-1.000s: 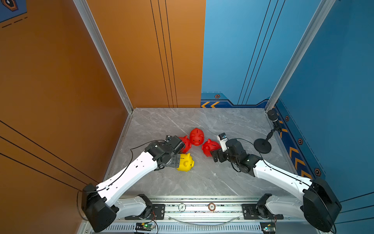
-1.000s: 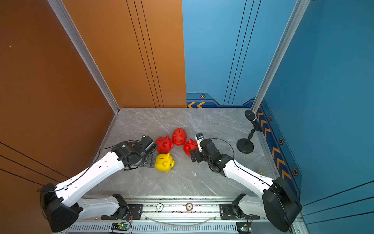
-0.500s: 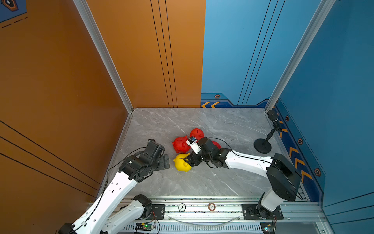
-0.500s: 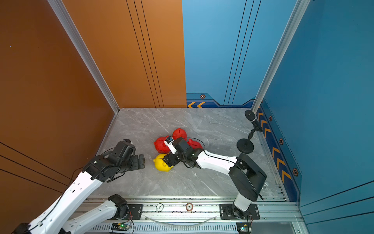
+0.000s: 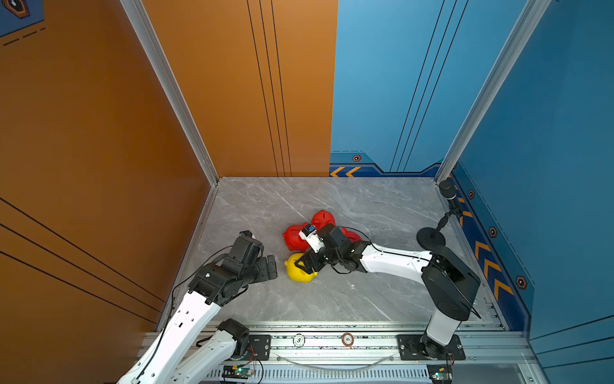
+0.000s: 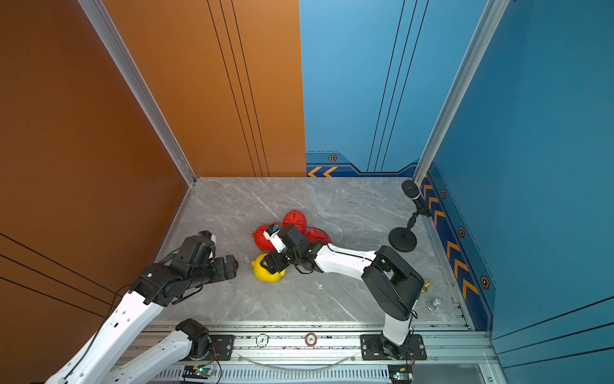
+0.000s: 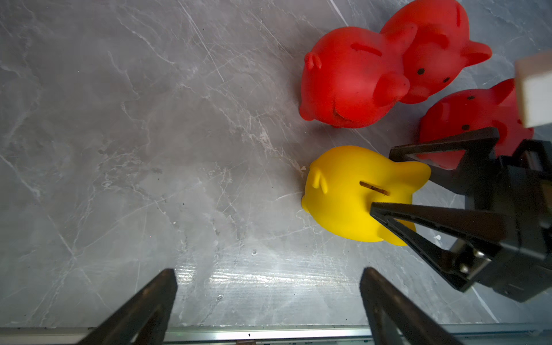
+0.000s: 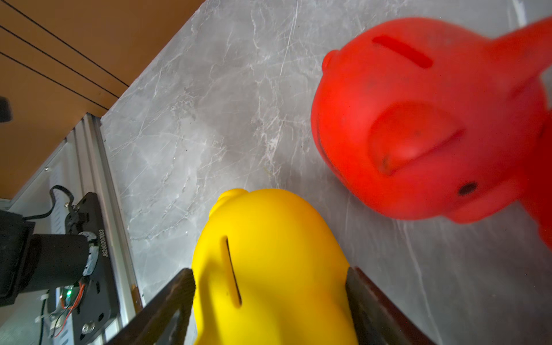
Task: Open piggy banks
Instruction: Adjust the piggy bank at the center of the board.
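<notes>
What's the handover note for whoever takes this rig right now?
Left gripper: open, empty, beside the yellow piggy bank.
Right gripper: closed on the yellow piggy bank's sides; the bank stands slot-up on the table.
Red piggy banks: clustered just beyond it.
Done: none visibly opened; undersides hidden.
Left: open all four, probably yellow first.

Red pigs (image 7: 352, 77) (clustered) — table (image 7: 119, 149) beside open.

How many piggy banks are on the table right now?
4. The yellow piggy bank sits in the jaws of the right gripper. Three red ones cluster beyond it: the left red pig, the far red pig, and the right red pig, partly hidden under the right arm.
</notes>
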Tool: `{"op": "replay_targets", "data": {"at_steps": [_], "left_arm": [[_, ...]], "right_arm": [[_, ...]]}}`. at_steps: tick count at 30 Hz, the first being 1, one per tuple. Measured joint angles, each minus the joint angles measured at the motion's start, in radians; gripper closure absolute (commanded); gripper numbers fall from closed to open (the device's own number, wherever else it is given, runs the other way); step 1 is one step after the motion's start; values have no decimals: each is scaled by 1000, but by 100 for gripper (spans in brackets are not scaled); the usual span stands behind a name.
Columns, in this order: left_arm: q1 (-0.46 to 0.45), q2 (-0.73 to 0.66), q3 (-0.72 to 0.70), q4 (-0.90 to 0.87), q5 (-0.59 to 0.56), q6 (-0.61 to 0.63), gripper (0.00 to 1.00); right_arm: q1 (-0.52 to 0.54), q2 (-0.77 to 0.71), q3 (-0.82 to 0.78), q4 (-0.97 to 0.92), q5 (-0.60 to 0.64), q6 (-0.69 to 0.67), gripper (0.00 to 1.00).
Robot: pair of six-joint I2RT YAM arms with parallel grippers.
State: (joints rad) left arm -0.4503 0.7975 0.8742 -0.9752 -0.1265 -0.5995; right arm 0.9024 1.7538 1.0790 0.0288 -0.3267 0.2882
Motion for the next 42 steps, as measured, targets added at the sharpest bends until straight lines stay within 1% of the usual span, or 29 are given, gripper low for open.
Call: {"op": "replay_targets", "data": {"at_steps": [5,11,14,16,17,20,23,27,31,34,37,42], "left_arm": [[0,38,-25,45,56,-8,2],[0,88,-30,93,128,-27,2],[-6,110,-37,112,158,-37,2],[-19,126,-39,119,171,-47,2],[-28,134,-40,123,175,-50,2],[-42,145,-44,137,184,-61,2],[-44,146,-51,149,188,-65,2],[-40,143,-54,153,190,-74,2],[-16,117,-69,159,190,-81,2],[12,92,-82,161,190,-83,2],[30,72,-91,161,191,-84,2],[49,41,-107,165,205,-83,2]], "right_arm": [[28,-121,-149,40,-40,9,21],[119,-217,-269,83,-85,19,18],[128,-261,-315,97,-73,35,12],[124,-297,-343,101,-54,41,1],[121,-321,-361,106,-42,39,0],[113,-404,-417,107,-28,29,1],[114,-486,-466,94,-27,-12,0],[150,-551,-537,91,-10,-84,0],[197,-563,-618,137,8,-164,0],[225,-552,-662,206,37,-234,0],[229,-500,-668,293,56,-294,1],[228,-357,-654,433,59,-370,0]]}}
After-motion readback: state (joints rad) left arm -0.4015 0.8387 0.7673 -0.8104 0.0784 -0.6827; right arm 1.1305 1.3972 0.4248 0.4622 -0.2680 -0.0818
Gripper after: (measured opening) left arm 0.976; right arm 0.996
